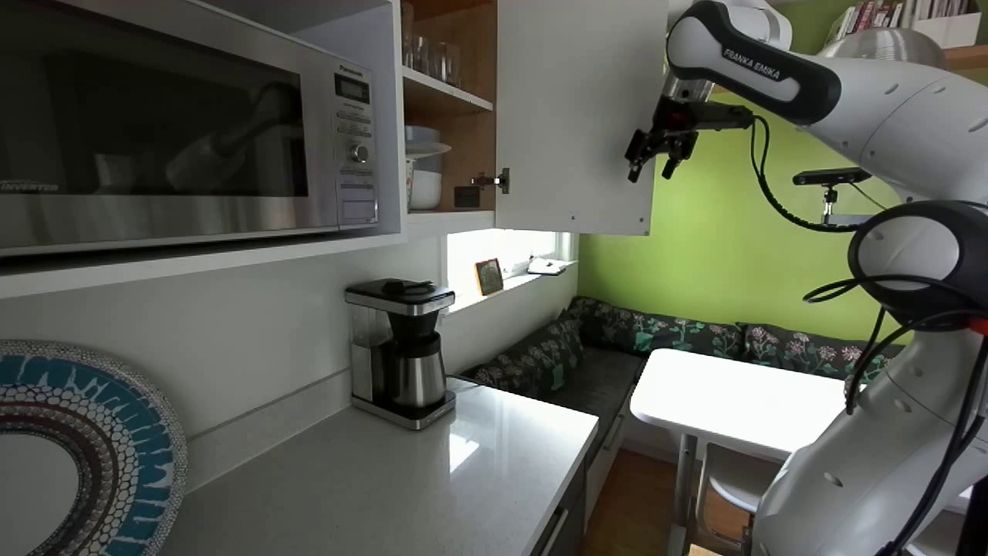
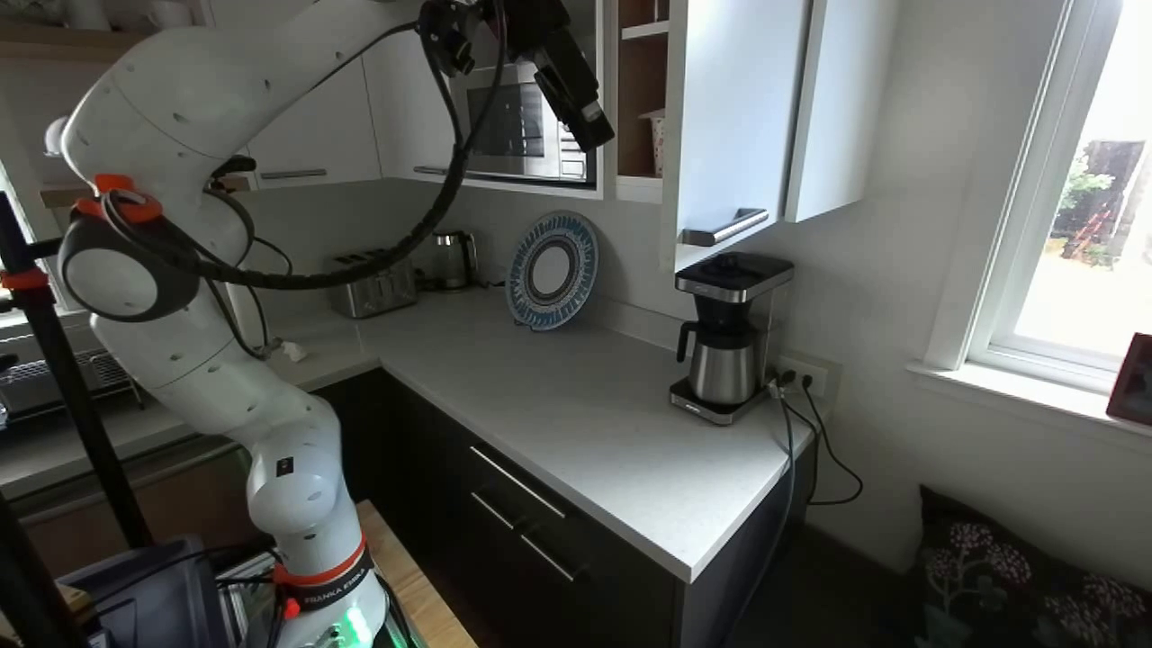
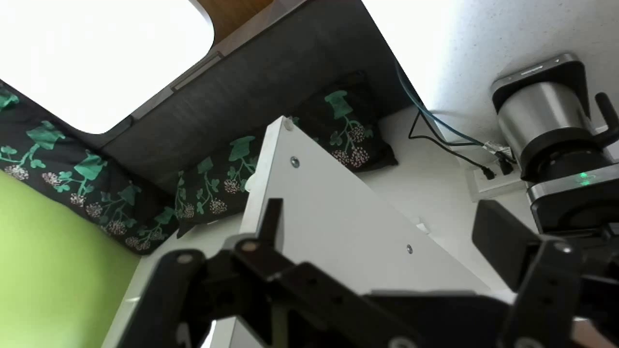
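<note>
My gripper [image 1: 652, 174] is open and holds nothing. It is high in the air, pointing down, beside the inner face of an open white cabinet door [image 1: 575, 116]. The wrist view shows the door's bottom corner and two screws [image 3: 295, 162] between and beyond the spread fingers [image 3: 379, 212]. One finger overlaps the door's edge in that view; I cannot tell whether it touches. In an exterior view the door [image 2: 742, 117] shows its outer face with a metal handle [image 2: 724, 228]. The open cabinet holds glasses [image 1: 441, 63] above and a white bowl [image 1: 426, 190] below.
A coffee maker [image 1: 401, 347] with a steel carafe stands on the counter [image 1: 370, 486] below. A microwave [image 1: 185, 116] sits in the cabinet row. A patterned round platter [image 2: 552, 270] leans on the wall. A white table [image 1: 741, 394] and cushioned bench stand by the green wall.
</note>
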`<state>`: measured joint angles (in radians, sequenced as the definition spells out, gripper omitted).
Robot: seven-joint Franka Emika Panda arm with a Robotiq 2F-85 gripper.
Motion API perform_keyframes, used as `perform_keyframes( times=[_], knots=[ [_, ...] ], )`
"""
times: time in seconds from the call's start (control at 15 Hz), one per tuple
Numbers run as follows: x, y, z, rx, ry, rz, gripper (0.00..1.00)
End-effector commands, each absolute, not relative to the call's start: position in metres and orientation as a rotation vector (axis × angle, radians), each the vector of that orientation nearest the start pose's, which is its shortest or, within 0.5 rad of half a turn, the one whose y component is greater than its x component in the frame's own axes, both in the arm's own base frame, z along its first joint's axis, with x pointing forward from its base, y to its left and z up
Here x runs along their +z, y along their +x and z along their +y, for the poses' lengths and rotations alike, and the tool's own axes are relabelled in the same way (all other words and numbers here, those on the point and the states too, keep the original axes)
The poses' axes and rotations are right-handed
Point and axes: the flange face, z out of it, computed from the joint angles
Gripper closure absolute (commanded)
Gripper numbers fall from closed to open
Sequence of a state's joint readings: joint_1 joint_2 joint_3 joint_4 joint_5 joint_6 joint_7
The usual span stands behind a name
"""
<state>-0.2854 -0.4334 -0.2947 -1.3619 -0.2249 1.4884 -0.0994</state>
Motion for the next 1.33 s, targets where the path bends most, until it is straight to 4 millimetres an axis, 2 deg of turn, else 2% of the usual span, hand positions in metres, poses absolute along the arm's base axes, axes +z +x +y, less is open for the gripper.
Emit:
perform_keyframes(
  times=[0.0, 0.2, 0.53, 0.93, 1.27],
  knots=[
    [0.902, 0.216, -0.281, -0.776, -3.236, 0.841, 0.00],
    [0.902, 0.196, -0.304, -0.769, -3.274, 0.709, 0.00],
    [0.907, 0.174, -0.332, -0.904, -3.271, 0.496, 0.00],
    [0.907, 0.176, -0.347, -1.077, -3.132, 0.271, 0.00],
    [0.905, 0.187, -0.359, -1.162, -3.079, 0.097, 0.00]
  ],
)
